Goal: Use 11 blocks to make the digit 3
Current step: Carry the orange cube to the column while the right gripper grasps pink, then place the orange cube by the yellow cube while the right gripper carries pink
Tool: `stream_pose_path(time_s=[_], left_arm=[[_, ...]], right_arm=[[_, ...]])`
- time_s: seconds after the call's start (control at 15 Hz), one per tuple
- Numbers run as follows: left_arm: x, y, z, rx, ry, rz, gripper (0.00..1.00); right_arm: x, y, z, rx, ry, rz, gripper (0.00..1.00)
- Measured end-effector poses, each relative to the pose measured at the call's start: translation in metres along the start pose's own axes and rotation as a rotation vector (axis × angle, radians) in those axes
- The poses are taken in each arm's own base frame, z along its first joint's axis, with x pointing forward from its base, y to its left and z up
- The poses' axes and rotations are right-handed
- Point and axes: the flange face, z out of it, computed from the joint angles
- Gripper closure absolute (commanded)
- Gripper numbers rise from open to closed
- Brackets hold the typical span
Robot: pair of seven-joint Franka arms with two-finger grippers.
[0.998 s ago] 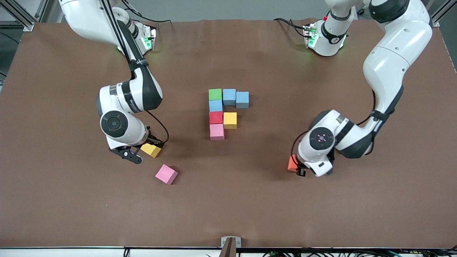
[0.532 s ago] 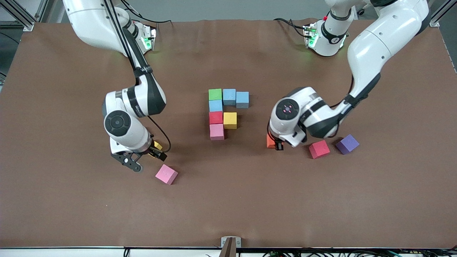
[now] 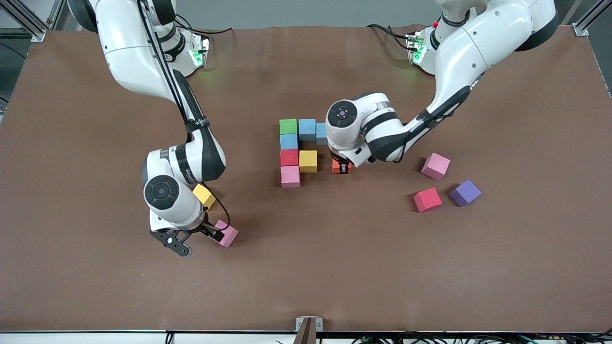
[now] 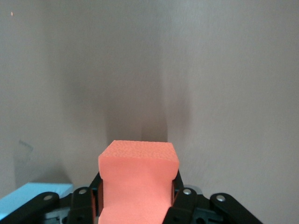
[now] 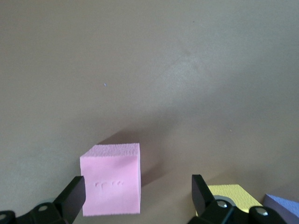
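The table [image 3: 86, 286] was brown. The blocks grouped at its middle were green [image 3: 288, 126], light blue [image 3: 307, 129], red [image 3: 289, 157], yellow [image 3: 308, 161] and pink [image 3: 290, 176]. An orange block [image 4: 138, 182] sat between black fingers [image 4: 182, 205], and loose ones were pink [image 3: 435, 166], red [image 3: 427, 199] and purple [image 3: 464, 192].

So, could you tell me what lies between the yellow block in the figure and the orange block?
Nothing: the front view shows bare table between the yellow block and the orange block, held by the left gripper.

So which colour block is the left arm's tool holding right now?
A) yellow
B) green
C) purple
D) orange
D, the left tool is shut on the orange block, which sits between its fingers in the left wrist view, beside the yellow block of the figure.
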Motion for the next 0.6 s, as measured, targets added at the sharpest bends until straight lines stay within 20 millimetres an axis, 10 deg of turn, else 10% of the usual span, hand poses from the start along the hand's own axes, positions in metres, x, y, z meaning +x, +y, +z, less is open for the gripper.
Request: stream_pose_path(time_s=[0.6], left_arm=[[-0.03,0.008,0.016,-0.032,0.041,-0.021,0.73]], right_arm=[[-0.009,-0.019,0.037,0.057,0.007,0.009,0.22]])
